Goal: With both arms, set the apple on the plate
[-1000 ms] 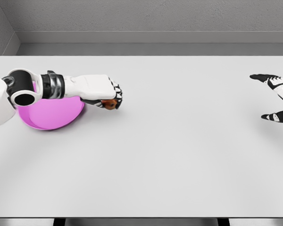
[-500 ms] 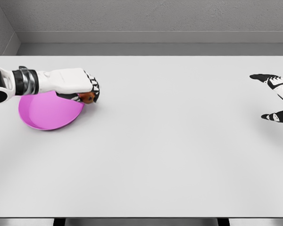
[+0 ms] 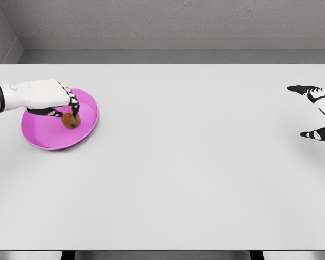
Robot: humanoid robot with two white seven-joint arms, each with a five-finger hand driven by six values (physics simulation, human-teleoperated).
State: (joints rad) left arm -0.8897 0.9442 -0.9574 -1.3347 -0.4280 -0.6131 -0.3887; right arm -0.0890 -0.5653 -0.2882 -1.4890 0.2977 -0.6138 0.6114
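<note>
Releasing apple (image 3: 71,121) on pink plate (image 3: 43,138): left robot hand (image 3: 49,97) | right robot hand (image 3: 317,114) spread, far right | table (image 3: 195,173)

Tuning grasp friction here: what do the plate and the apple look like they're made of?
Plate: looks like smooth plastic or glazed ceramic, uniform magenta with a soft sheen along the rim; the render leaves it open. Apple: reddish-brown mottled skin with a dull finish, too small to judge further. The left hand has its fingers at it.

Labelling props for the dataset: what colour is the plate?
The plate is bright pink-magenta, seen clearly in the head view.
</note>
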